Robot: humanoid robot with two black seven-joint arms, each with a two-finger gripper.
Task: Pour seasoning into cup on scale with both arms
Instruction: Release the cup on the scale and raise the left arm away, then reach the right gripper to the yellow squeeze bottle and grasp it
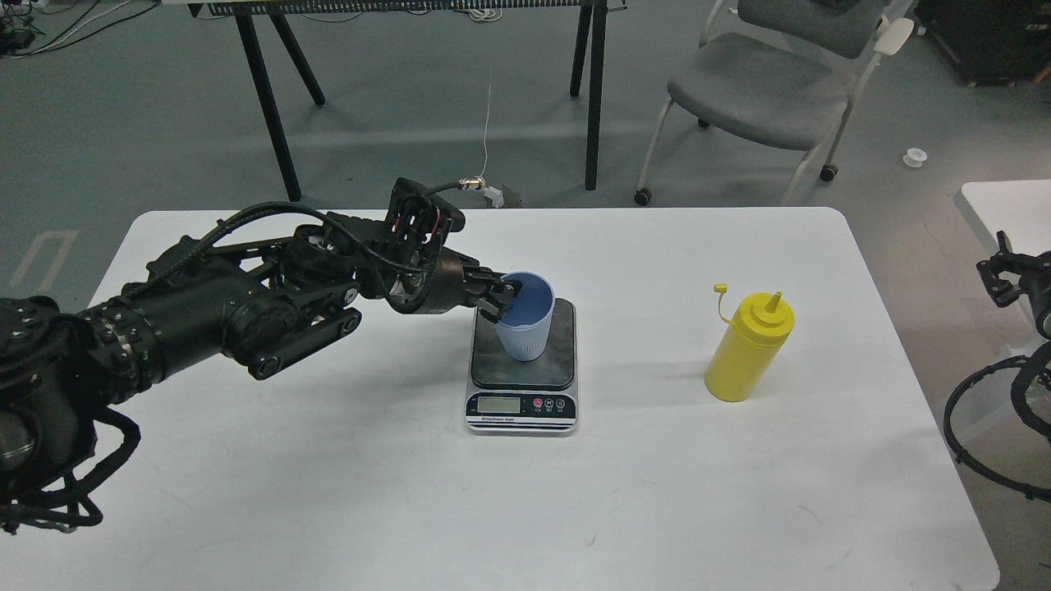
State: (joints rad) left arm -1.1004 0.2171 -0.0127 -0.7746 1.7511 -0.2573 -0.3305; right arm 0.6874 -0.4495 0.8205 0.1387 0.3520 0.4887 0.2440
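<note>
Left gripper (502,300) pinches the rim of the cup (524,320) on the scale (522,361); right gripper's (998,271) fingers can't be told apart.

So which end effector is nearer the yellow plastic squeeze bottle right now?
Right. The right end effector hangs off the table's right edge, beyond the yellow plastic squeeze bottle; the left end effector grips the cup's rim.

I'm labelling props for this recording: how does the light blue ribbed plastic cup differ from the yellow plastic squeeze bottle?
The light blue ribbed plastic cup is open-topped; the yellow plastic squeeze bottle ends in a cone nozzle, its small cap hanging off. The cup is shorter than the bottle. The cup stands on the dark-platform kitchen scale with the left hand pinching its rim; the bottle stands on the white table, untouched. Both are upright.
</note>
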